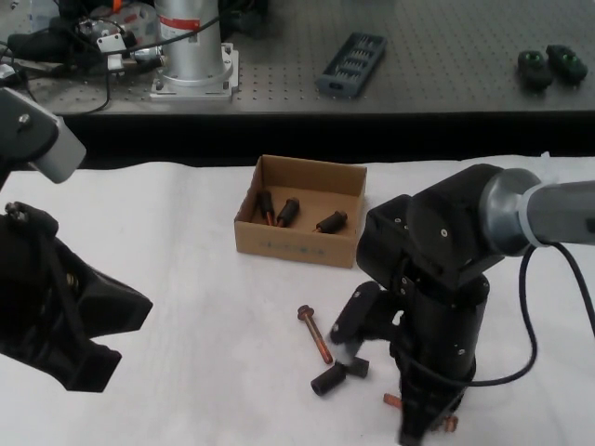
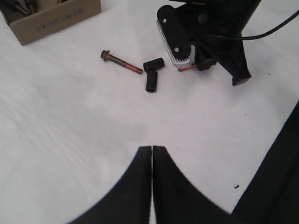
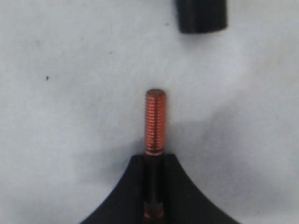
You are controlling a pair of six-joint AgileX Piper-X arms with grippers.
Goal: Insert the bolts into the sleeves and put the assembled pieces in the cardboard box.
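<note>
My right gripper (image 3: 153,163) is shut on a copper bolt (image 3: 155,122), whose threaded end sticks out past the fingertips toward a black sleeve (image 3: 201,16). In the high view this gripper (image 1: 420,416) points down at the cloth near the front edge, beside two loose sleeves (image 1: 338,376). Another bolt (image 1: 316,334) lies just behind them. The cardboard box (image 1: 296,245) holds three assembled pieces. My left gripper (image 2: 152,158) is shut and empty, hovering over bare cloth at the left, well away from the second bolt (image 2: 121,62) and the sleeves (image 2: 153,65).
White cloth covers the bench (image 1: 186,232). Behind it, a perforated table carries a metal column base (image 1: 193,56), a dark bit holder (image 1: 351,60) and two black parts (image 1: 552,65). Open cloth lies between the left arm and the box.
</note>
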